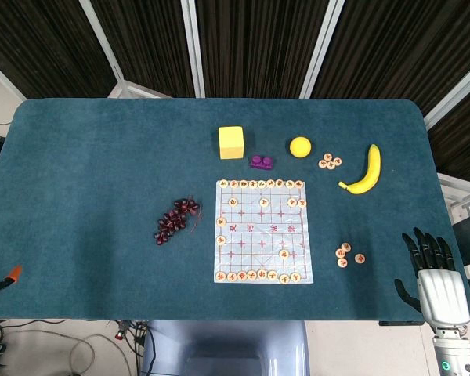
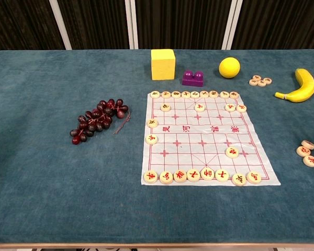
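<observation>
My right hand [image 1: 432, 270] hovers at the table's front right corner in the head view, fingers spread and holding nothing; the chest view does not show it. Nearest to it lie a few loose chess discs [image 1: 348, 254] [image 2: 306, 152]. A white Chinese chess board sheet [image 1: 262, 231] [image 2: 206, 137] lies in the middle with round pieces on it. My left hand shows only in the head view.
A bunch of dark grapes [image 1: 175, 219] [image 2: 97, 120] lies left of the board. Behind it are a yellow cube [image 1: 231, 142] [image 2: 163, 64], a purple brick [image 1: 261, 162] [image 2: 192, 78], a yellow ball [image 1: 301, 146] [image 2: 229, 67], more discs [image 1: 330, 161] [image 2: 260, 80] and a banana [image 1: 366, 170] [image 2: 300, 87]. An orange-tipped finger of my left hand pokes in at front left.
</observation>
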`<state>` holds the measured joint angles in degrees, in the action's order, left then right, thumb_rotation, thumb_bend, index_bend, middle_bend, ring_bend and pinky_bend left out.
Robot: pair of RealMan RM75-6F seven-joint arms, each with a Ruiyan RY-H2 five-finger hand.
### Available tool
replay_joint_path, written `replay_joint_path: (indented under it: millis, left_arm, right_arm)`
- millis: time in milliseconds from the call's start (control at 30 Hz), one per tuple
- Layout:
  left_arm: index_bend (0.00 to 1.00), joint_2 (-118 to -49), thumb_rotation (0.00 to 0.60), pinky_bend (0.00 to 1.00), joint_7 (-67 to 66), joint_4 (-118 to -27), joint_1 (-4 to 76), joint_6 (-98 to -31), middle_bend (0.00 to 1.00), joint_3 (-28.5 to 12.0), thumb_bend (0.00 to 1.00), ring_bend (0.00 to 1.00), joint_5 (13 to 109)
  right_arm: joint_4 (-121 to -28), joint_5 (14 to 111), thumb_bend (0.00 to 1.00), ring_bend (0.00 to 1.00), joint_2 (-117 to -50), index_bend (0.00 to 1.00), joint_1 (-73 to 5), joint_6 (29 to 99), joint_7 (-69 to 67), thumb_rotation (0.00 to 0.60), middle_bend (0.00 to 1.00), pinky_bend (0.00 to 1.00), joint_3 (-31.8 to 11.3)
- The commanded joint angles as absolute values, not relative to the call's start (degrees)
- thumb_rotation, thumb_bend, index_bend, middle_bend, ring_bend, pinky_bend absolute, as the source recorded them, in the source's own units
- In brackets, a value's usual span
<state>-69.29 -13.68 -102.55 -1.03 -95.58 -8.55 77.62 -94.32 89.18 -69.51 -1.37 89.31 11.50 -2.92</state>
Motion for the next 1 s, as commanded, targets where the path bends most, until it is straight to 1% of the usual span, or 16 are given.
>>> replay_joint_path:
  millis: [33,833,1000]
  left_arm:
    - [0.02,-69.26,0.600,0.04,-13.64,-102.58,-1.05,-95.61,0.00,-8.55,0.03,0.00,77.63]
    - [0.02,-68.81,0.600,0.04,-12.80,-102.95,-1.41,-96.12,0.00,-8.52,0.03,0.00,78.12]
    - [0.02,-68.91,0.600,0.04,-12.86,-102.82,-1.24,-95.87,0.00,-8.50,0.03,0.00,78.22]
  right_arm:
    - [-94.33,89.16,0.37,0.00,-69.55,0.07,-1.37,89.28,11.54,0.600,0.00,0.02,-2.89]
    - [-94.62,89.33,0.37,0.00,-69.23,0.07,-1.55,88.55,10.31,0.600,0.00,0.02,-2.47]
    - [-95.62,89.22,0.37,0.00,-68.43,0.07,-2.39,86.52,6.73,0.600,0.00,0.02,-2.17]
